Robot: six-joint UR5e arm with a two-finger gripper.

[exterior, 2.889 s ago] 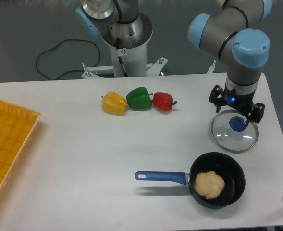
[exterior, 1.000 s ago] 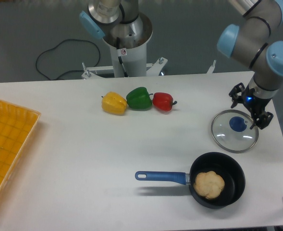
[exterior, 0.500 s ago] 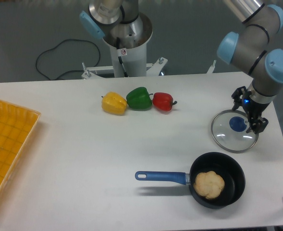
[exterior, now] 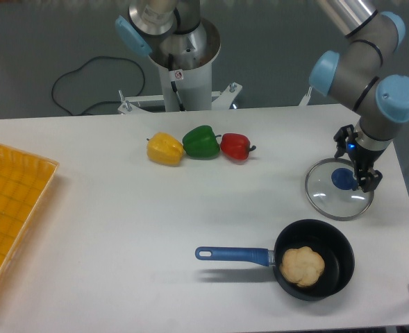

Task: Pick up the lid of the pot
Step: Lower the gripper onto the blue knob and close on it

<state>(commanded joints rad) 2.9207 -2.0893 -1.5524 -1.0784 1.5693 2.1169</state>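
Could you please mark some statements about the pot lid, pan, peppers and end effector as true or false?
1. The pot lid has a blue knob. True.
2. The pot lid rests on the black pan. False: it lies on the table, beside the pan.
3. The end effector is open over the lid. True.
4. The black pan is empty. False: it holds a tan piece.
5. The green pepper sits between the yellow and red ones. True.
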